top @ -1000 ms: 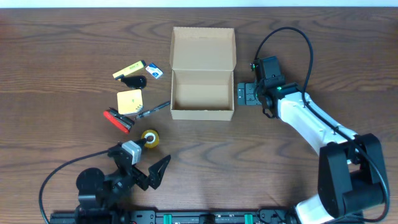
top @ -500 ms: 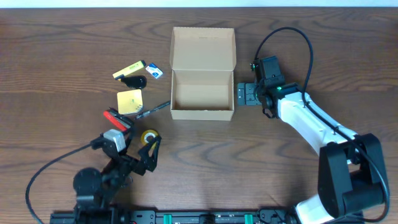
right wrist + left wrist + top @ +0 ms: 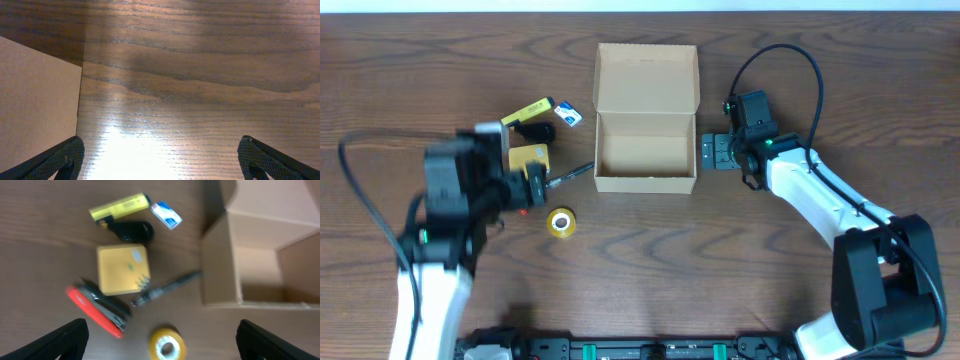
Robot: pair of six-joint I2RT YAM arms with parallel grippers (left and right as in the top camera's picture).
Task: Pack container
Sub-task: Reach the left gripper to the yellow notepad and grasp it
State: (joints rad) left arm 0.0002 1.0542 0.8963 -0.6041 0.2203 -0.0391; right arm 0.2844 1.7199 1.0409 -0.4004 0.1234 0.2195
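Hanging wide apart and gripping nothing, the left jaws are framing the cluster of loose items from above. Between the two tips a yellow tape roll (image 3: pixel 167 347) is lying flat, apart from the rest. Just past it a yellow square block (image 3: pixel 123 270) is sitting with a red-and-black tool (image 3: pixel 97 311) touching its lower corner. A dark pen (image 3: pixel 167 287) is running from that block's edge toward the container (image 3: pixel 646 180).

A black object (image 3: pixel 131 230) is pressing against the block's far side. Beyond that a yellow highlighter (image 3: pixel 120 208) and a small blue-and-white packet (image 3: pixel 166 215) are lying. The left wrist picture is blurring, so finer contacts are hard to tell.

The right jaws are also standing spread and empty, low over the worktop (image 3: pixel 800 60) and just beside the container's right wall. The container is resting at the middle of the worktop, flap lid thrown back, apparently holding nothing yet.

The crowding is posing the main risk. If the left jaws are closing on the block, a tip is likely to catch the pen or the tool and drag it along, or knock the pen under the box's front edge. The roll, if tipped onto its rim, may be rolling away. The cardboard is light, so any nudge from the right jaws may be sliding it off position.
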